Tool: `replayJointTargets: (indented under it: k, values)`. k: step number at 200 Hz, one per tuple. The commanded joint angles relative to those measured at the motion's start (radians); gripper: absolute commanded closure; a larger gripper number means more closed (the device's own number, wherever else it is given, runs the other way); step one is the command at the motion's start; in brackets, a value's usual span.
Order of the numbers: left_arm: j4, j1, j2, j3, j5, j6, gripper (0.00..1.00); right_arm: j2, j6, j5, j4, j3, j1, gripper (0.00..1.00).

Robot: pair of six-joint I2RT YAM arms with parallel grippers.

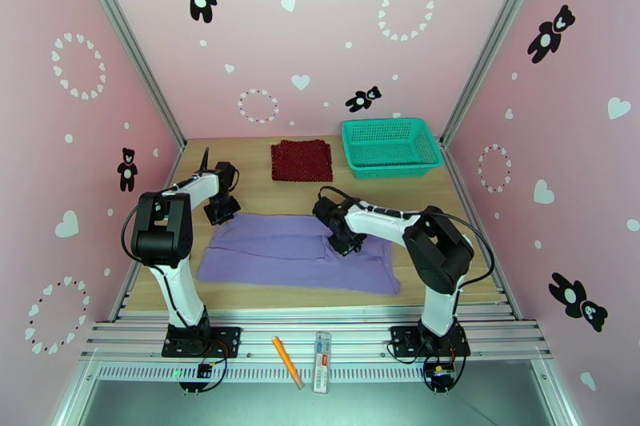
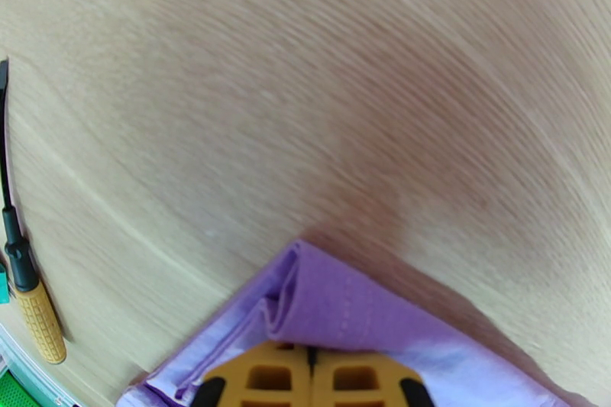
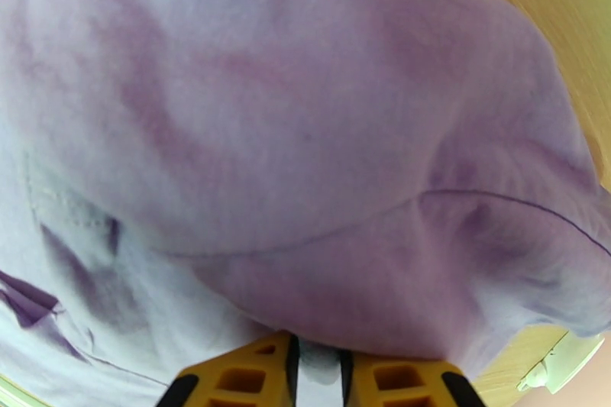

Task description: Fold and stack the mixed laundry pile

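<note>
folding the lavender t-shirt (image 1: 280, 248), table centre; dark red cloth (image 1: 302, 160) sits at 12 o'clock. my left gripper (image 2: 311, 351) clamps the shirt's 10 o'clock corner, my right gripper (image 3: 317, 344) is over its right-hand part. next: lift evenly.

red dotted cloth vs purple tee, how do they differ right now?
Colour: the dark red cloth is dotted; the lavender T-shirt looks plain.
Shape: the red cloth is a small square; the T-shirt is a longer, creased band.
Place: the red cloth lies far back by the teal basket, untouched; the T-shirt lies nearer the arms, left gripper and right gripper on it.
Both rest on the table.
</note>
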Motion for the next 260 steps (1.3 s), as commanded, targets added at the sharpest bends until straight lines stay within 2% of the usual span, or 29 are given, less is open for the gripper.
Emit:
replayJointTargets:
  k: [1, 14, 51, 91, 170, 211, 245, 260]
  values:
    - [0.002, -0.007, 0.011, -0.01, 0.006, 0.013, 1.0, 0.017, 0.003, -0.022, -0.003, -0.018, -0.002, 0.86]
    - [0.0, -0.007, 0.008, -0.01, 0.006, 0.013, 1.0, 0.009, 0.008, -0.026, -0.008, -0.015, -0.001, 1.0]
    - [-0.004, -0.007, 0.0, -0.009, 0.003, 0.014, 1.0, -0.061, 0.047, -0.036, -0.092, 0.032, 0.007, 1.0]
    - [-0.009, -0.007, -0.003, -0.004, 0.003, 0.016, 1.0, -0.132, 0.126, -0.128, -0.186, 0.08, 0.021, 1.0]
    - [-0.021, -0.007, 0.006, 0.012, -0.004, 0.025, 1.0, -0.112, 0.176, -0.281, -0.213, 0.083, 0.038, 1.0]
    - [-0.018, -0.007, 0.011, 0.014, -0.006, 0.026, 1.0, -0.094, 0.184, -0.305, -0.21, 0.081, 0.04, 1.0]
    - [-0.015, -0.007, 0.016, 0.012, -0.008, 0.028, 1.0, -0.076, 0.197, -0.285, -0.187, 0.095, 0.041, 0.69]
    - [-0.015, -0.007, 0.016, 0.012, -0.011, 0.028, 1.0, -0.076, 0.199, -0.278, -0.187, 0.113, 0.04, 0.59]
